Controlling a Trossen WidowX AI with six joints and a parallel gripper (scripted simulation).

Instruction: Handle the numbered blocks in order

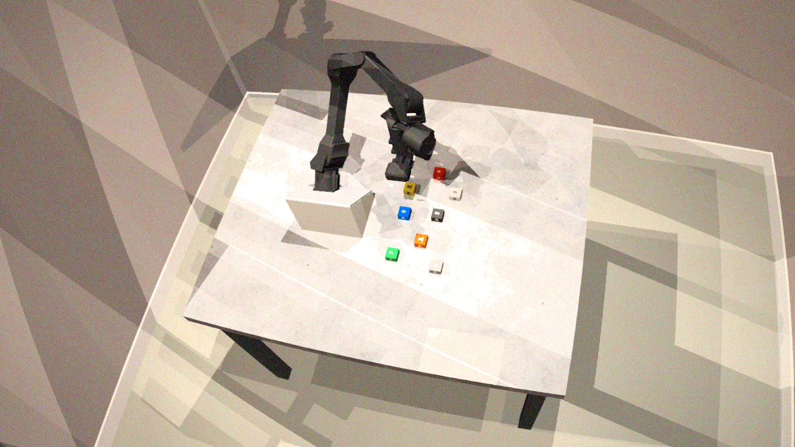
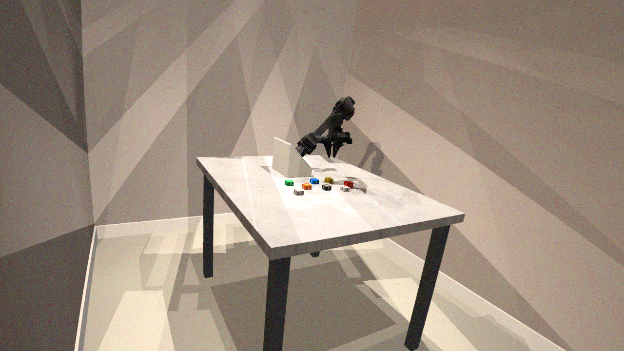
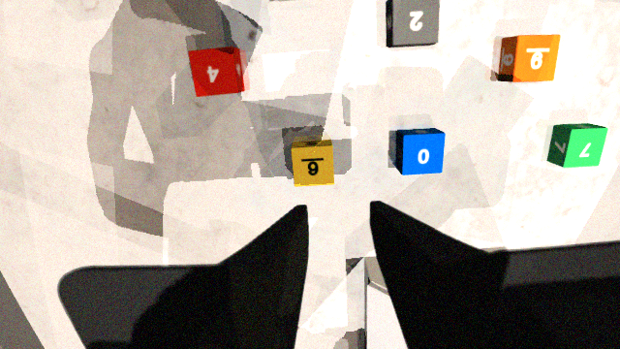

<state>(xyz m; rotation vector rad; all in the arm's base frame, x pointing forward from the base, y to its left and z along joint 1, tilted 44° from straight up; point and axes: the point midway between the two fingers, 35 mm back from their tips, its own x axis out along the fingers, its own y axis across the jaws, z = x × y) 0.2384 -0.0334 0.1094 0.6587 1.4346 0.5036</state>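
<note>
My gripper (image 2: 331, 156) (image 3: 338, 213) is partly open and empty, raised above the table behind the yellow block. The yellow block (image 1: 409, 187) (image 2: 328, 180) (image 3: 313, 170) shows an underlined 6. The blue block (image 1: 404, 212) (image 2: 314, 181) (image 3: 422, 155) shows 0, the dark grey block (image 1: 437, 215) (image 2: 326, 187) (image 3: 414, 24) 2, the red block (image 1: 439, 172) (image 2: 348, 184) (image 3: 213, 75) 4. The orange block (image 1: 420, 240) (image 2: 306, 186) (image 3: 538, 63) shows an underlined 9, the green block (image 1: 392, 254) (image 2: 288, 183) (image 3: 583, 145) 7. Two pale blocks' digits are unreadable: one (image 1: 455, 194) near red, one (image 1: 435, 267) near orange.
A pale slanted box (image 1: 328, 216) (image 2: 285, 161) stands by the arm's base, left of the blocks in the top view. The table (image 1: 333, 328) (image 2: 314, 226) has dark legs. Patchy shadows cross its top.
</note>
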